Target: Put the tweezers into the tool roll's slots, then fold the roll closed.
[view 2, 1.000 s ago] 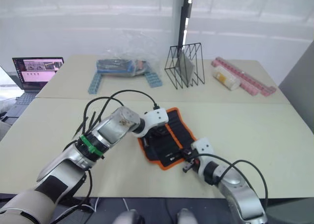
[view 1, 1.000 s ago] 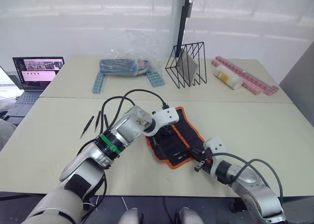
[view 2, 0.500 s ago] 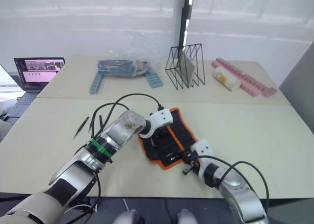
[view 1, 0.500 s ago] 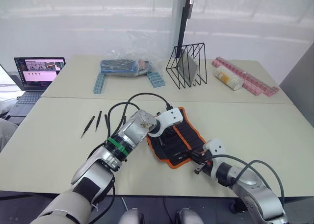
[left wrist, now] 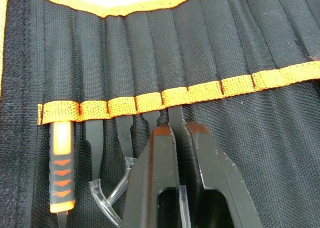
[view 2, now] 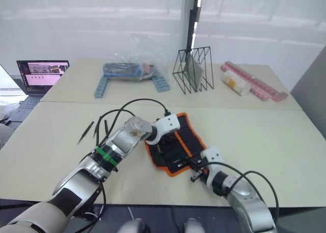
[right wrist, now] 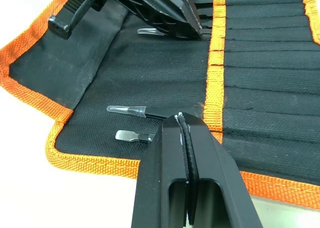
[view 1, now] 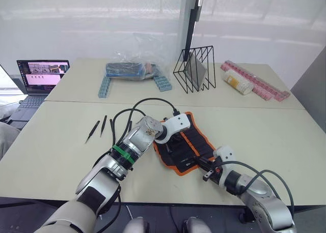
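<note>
Black tweezers, stiff, thin and likely slippery, sit pinched in the left gripper at a slot; right gripper pressed together, empty.

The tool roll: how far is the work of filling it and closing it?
Done: several slots of the tool roll hold tools, one of them an orange-handled tool.
In hand: the left gripper is shut on the held tweezers, with their end at the orange band. The right gripper is shut at the roll's near edge.
Left: about three loose tweezers lie on the table, and the roll lies open.
</note>
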You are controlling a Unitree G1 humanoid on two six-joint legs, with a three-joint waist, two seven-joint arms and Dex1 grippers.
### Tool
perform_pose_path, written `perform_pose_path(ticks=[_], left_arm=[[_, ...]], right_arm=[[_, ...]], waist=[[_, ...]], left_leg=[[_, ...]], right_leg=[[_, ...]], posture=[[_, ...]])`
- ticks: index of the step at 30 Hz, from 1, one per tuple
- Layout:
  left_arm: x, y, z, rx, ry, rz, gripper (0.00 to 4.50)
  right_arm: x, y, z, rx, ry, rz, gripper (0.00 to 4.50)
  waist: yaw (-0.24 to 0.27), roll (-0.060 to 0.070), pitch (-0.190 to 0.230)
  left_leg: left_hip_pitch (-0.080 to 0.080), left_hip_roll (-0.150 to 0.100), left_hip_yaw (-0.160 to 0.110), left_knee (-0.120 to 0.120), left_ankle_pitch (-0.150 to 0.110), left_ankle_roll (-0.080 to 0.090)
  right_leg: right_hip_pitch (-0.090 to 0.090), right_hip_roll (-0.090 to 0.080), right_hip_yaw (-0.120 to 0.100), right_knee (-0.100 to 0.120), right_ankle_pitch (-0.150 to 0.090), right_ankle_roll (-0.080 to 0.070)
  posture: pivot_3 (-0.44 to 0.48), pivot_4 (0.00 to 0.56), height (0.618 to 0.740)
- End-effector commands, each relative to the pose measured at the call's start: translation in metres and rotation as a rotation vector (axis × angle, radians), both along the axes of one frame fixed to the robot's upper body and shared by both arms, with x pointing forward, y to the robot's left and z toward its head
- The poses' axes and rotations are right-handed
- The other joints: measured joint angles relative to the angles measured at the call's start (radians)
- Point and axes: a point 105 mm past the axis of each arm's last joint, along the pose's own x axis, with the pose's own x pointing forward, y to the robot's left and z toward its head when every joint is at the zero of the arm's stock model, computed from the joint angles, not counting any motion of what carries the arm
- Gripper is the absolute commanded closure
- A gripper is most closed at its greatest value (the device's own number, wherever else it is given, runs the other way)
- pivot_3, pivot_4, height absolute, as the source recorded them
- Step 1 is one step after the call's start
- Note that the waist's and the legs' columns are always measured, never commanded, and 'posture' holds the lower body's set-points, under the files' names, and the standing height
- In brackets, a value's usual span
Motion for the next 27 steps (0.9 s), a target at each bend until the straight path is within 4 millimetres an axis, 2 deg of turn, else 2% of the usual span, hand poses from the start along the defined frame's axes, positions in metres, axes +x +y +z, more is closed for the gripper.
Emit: perform_pose_path(ticks=[1,6,8,9,13,17,25,27], left_arm=[[-0.005,-0.002,-0.009,0.018,0.020,-0.012,4.50],[-0.003,-0.004,-0.007,0.000,0.018,-0.001,4.50],[-0.002,-0.004,-0.006,-0.015,0.020,0.011,3.74],[-0.001,-0.004,-0.005,-0.017,0.019,0.012,3.52],[-0.001,-0.002,-0.002,-0.020,0.018,0.012,2.18],[-0.003,0.004,0.010,-0.032,0.017,0.005,0.93],[-0.009,0.027,0.048,-0.094,-0.033,0.022,0.93],[-0.012,0.044,0.064,-0.173,-0.045,0.053,0.93]], right_arm=[[0.002,-0.007,-0.001,-0.048,0.011,-0.021,4.46],[-0.002,-0.011,-0.019,-0.108,0.094,-0.015,4.46],[-0.005,-0.011,-0.024,-0.118,0.119,-0.007,4.50],[-0.006,-0.011,-0.025,-0.121,0.128,-0.007,4.50],[-0.006,-0.011,-0.028,-0.127,0.136,-0.009,4.50],[-0.005,-0.012,-0.028,-0.127,0.133,-0.013,4.50],[-0.002,-0.010,-0.026,-0.119,0.115,-0.016,4.50],[0.002,-0.007,-0.020,-0.104,0.081,-0.014,4.50]], waist=[[0.000,0.000,0.000],[0.002,0.000,0.000],[0.002,0.000,0.000],[0.002,0.000,0.000],[0.002,0.000,0.000],[-0.001,0.000,0.000],[-0.006,0.000,0.000],[-0.008,0.000,0.000]], left_leg=[[0.000,0.000,0.000,0.000,0.000,0.000],[0.000,0.000,0.000,0.000,0.000,0.000],[0.000,0.000,0.000,0.000,0.000,0.000],[0.000,0.000,0.000,0.000,0.000,0.000],[0.000,0.000,0.000,0.000,0.000,0.000],[0.000,0.000,0.000,0.000,0.000,0.000],[-0.001,0.001,-0.001,-0.001,0.000,0.000],[-0.001,0.001,-0.001,0.000,0.000,0.000]], right_leg=[[0.000,0.000,0.000,0.000,0.000,0.000],[0.000,0.000,0.000,0.000,0.000,0.000],[0.000,0.000,0.000,0.000,0.000,0.000],[0.000,0.000,0.000,0.000,0.000,0.000],[0.001,0.000,0.000,0.000,0.000,0.000],[0.001,0.000,0.000,0.000,0.000,0.000],[-0.001,0.000,0.001,0.000,0.000,0.000],[0.000,0.000,0.000,0.000,0.000,0.000]], posture=[[0.000,0.150,0.722],[0.000,0.150,0.722],[0.000,0.150,0.722],[0.000,0.150,0.722],[0.000,0.150,0.722],[0.000,0.150,0.722],[0.000,0.150,0.722],[0.000,0.150,0.722]])
